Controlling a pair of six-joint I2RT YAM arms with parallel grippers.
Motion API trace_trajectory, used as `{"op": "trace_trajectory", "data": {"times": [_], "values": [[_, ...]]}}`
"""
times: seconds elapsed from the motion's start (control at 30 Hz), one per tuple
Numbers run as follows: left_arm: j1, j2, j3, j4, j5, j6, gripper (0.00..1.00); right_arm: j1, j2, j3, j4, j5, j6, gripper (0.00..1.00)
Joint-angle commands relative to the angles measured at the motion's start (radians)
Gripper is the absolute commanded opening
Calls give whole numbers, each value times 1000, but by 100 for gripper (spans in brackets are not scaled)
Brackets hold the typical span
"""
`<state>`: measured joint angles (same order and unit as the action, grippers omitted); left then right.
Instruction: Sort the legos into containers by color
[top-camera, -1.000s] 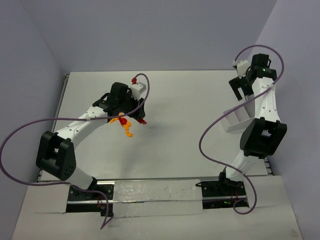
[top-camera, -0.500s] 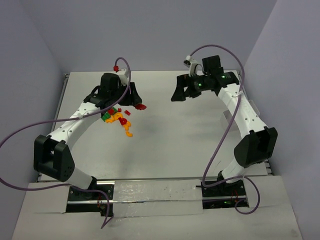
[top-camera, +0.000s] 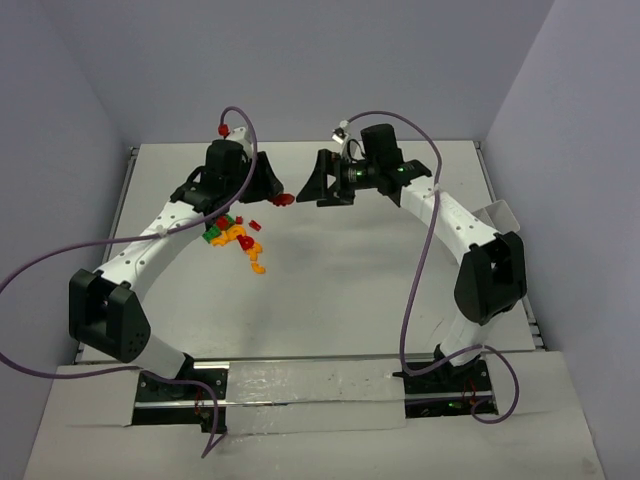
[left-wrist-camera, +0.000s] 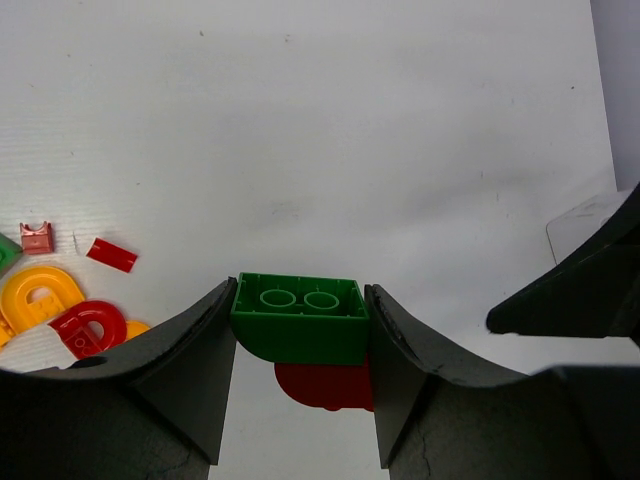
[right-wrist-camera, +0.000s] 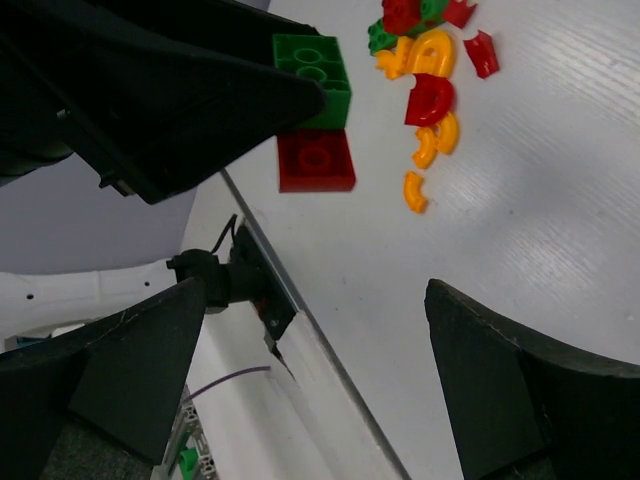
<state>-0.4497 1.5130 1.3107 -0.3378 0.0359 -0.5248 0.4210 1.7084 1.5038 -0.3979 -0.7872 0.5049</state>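
Observation:
My left gripper (left-wrist-camera: 300, 335) is shut on a green lego (left-wrist-camera: 300, 318) that has a red lego (left-wrist-camera: 325, 385) stuck under it, and both hang above the table. From above, the left gripper (top-camera: 270, 192) shows the red lego (top-camera: 282, 199) at its tip. My right gripper (top-camera: 322, 186) stands open just to the right of it, facing it and apart from it. In the right wrist view the green lego (right-wrist-camera: 312, 65) and red lego (right-wrist-camera: 315, 160) lie ahead of the open right gripper (right-wrist-camera: 320, 390). Loose legos (top-camera: 236, 236) lie in a heap. One container (top-camera: 497, 214) sits at the far right.
The heap of red, green and orange-yellow pieces (right-wrist-camera: 428, 70) lies below the left gripper, with a flat red tile (left-wrist-camera: 111, 254) and a small pink piece (left-wrist-camera: 37, 237) beside it. Purple cables (top-camera: 420, 270) loop over both arms. The table's metal rail (right-wrist-camera: 300, 330) runs near the arm bases.
The right arm has swung from the container at the far right across to the left gripper. The left gripper has carried its legos toward the back of the table.

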Motion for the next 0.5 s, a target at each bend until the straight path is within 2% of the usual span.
{"op": "trace_trajectory", "data": {"times": [0.0, 0.27, 0.37, 0.47], "values": [[-26, 12, 48, 20, -30, -22, 0, 34, 46, 52, 103, 27, 67, 95], [-47, 18, 58, 17, -30, -39, 0, 80, 89, 96, 94, 128, 63, 85], [-54, 22, 61, 21, -29, -50, 0, 85, 102, 102, 97, 151, 65, 78], [-61, 26, 65, 23, -27, -57, 0, 85, 117, 113, 93, 160, 60, 67]]}}
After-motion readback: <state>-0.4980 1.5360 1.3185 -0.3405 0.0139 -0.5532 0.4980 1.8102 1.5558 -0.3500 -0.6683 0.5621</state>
